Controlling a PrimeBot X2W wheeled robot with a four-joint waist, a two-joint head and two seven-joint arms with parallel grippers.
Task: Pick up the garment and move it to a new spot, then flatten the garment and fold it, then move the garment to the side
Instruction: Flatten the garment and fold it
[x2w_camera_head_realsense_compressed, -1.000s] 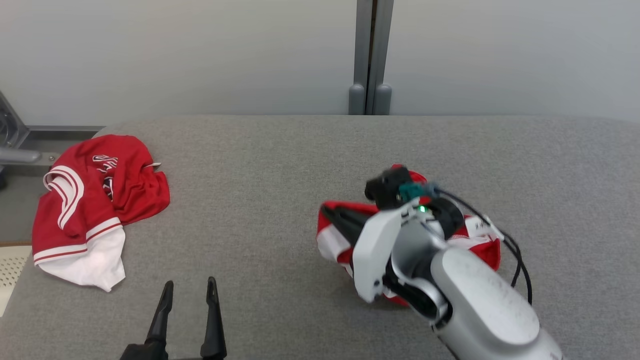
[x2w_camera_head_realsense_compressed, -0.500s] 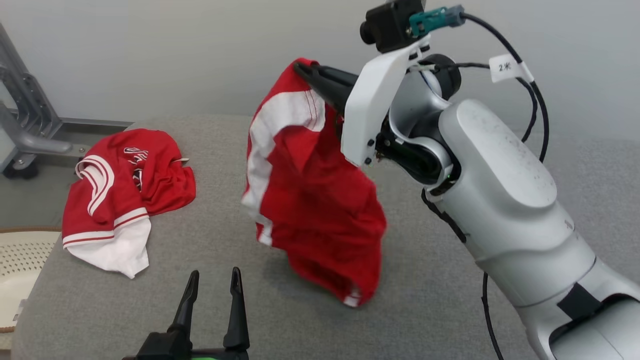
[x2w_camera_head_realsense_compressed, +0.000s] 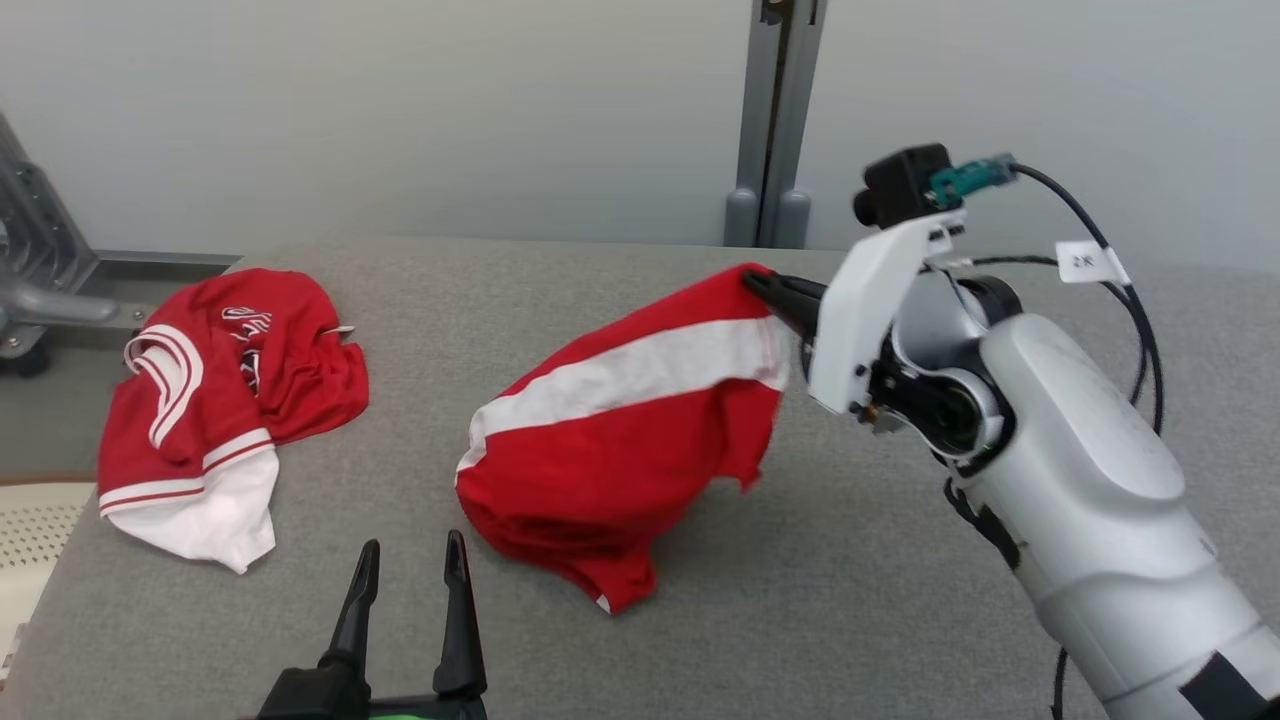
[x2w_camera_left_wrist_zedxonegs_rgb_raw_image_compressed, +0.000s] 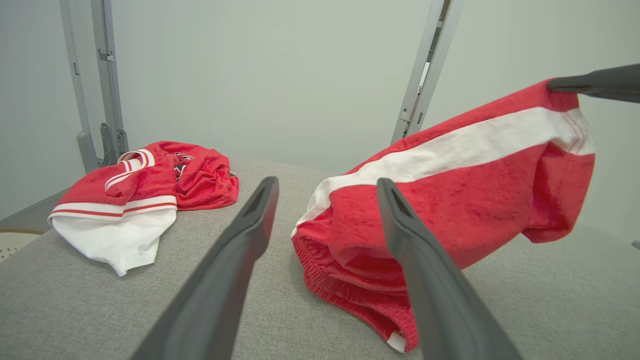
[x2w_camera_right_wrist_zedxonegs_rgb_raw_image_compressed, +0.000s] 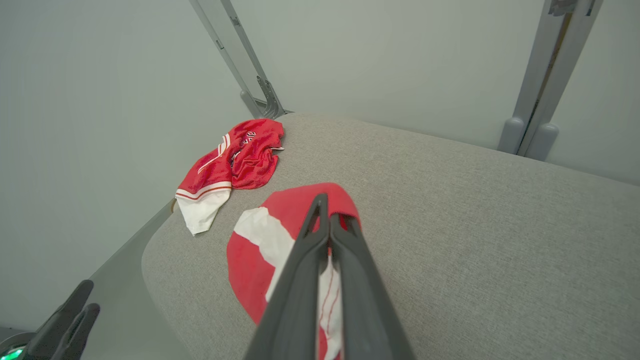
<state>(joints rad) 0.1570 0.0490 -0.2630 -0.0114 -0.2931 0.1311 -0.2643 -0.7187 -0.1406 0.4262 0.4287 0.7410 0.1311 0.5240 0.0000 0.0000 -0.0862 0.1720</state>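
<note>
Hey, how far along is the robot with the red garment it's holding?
Done: the pickup; the right pincer is shut on one end of the striped red garment, lifting it while the other end sags onto the grey table. In hand: carrying it to a new spot. Left: flattening, folding, moving it aside; it is bunched, and the left pincer hovers open, empty.
</note>
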